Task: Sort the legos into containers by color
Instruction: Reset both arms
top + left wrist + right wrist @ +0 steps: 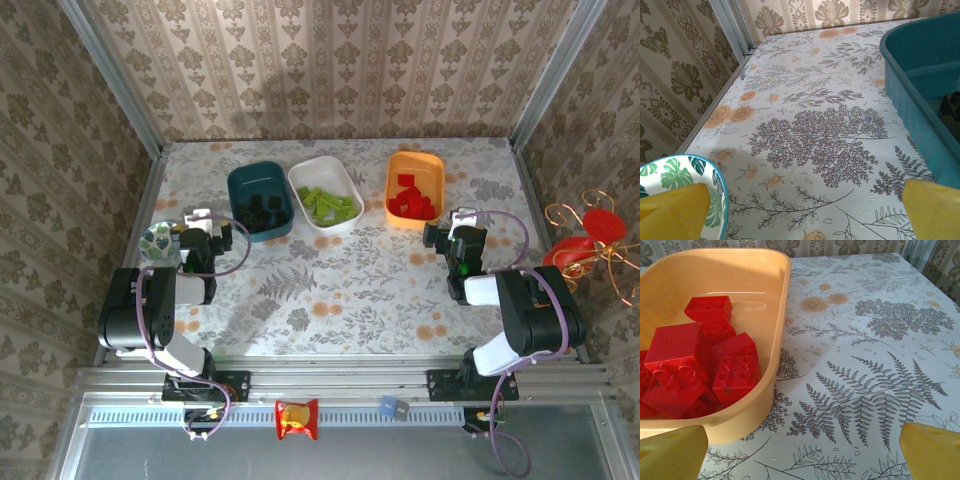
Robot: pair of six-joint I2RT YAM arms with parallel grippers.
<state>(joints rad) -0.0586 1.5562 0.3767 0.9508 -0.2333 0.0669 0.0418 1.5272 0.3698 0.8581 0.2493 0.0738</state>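
Filling orange tub (pixel 757 277), glossy red legos (pixel 735 371).

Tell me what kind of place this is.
Likely a robot test booth dressed up like a home: wallpapered panels held in metal posts, a flowered table cover, and a left arm and right arm bolted to a metal rail.

We count three tubs in the upper middle of the top view: one dark teal tub (pixel 252 180), one white tub (pixel 322 172) and one orange tub (pixel 418 163). The bricks come in three colours: black bricks (pixel 262 211), green bricks (pixel 330 204) and red bricks (pixel 412 198). Each heap is too packed for an exact count; in the right wrist view we make out at least five red ones. At the left edge we see one round patterned dish (pixel 158 238).
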